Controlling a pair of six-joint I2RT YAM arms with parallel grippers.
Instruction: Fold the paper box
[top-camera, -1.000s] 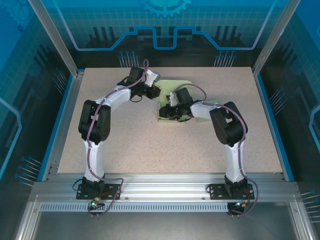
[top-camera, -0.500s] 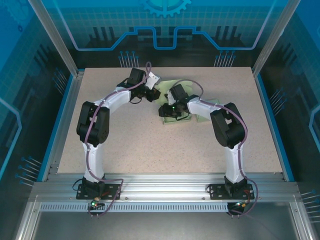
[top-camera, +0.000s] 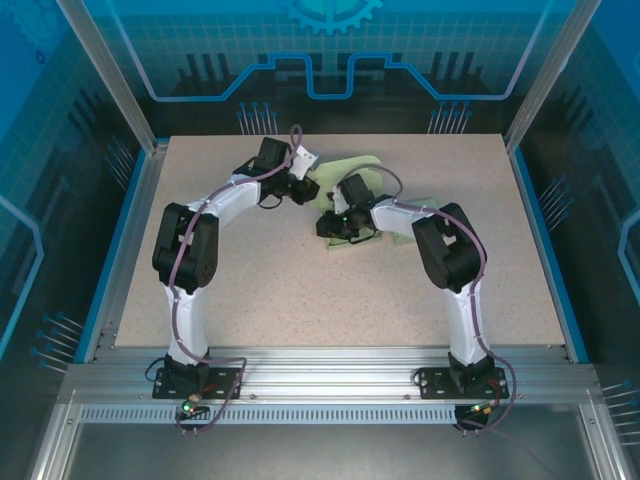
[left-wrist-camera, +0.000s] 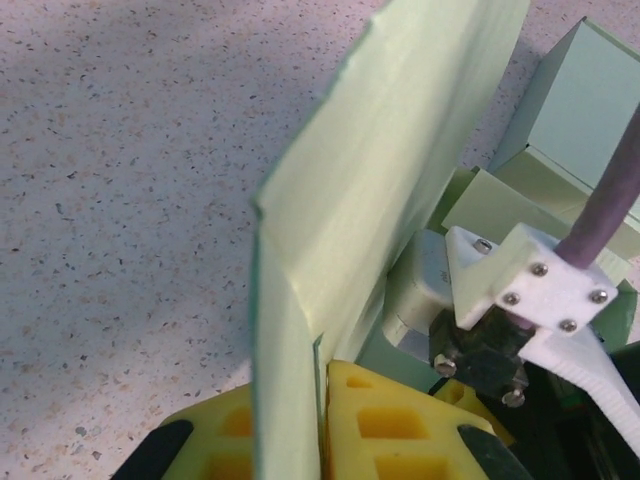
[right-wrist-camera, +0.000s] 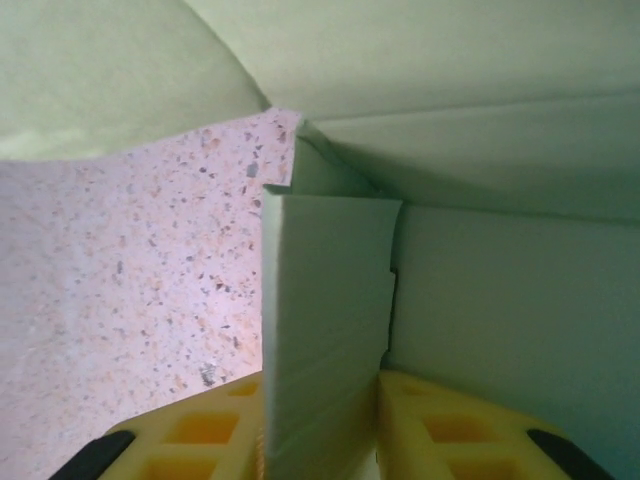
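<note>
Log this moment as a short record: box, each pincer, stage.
object: paper box, pale green, partly folded, on the far middle of the table
left pincer: shut on an upright flap of the box
right pincer: shut on a folded wall of the box
stage: folding not yet done

The left end effector is pinching an upright flap of the paper box above the speckled tabletop.

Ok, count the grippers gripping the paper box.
2. The left gripper pinches an upright flap of the paper box; the right gripper pinches a folded wall on its near side.
</note>
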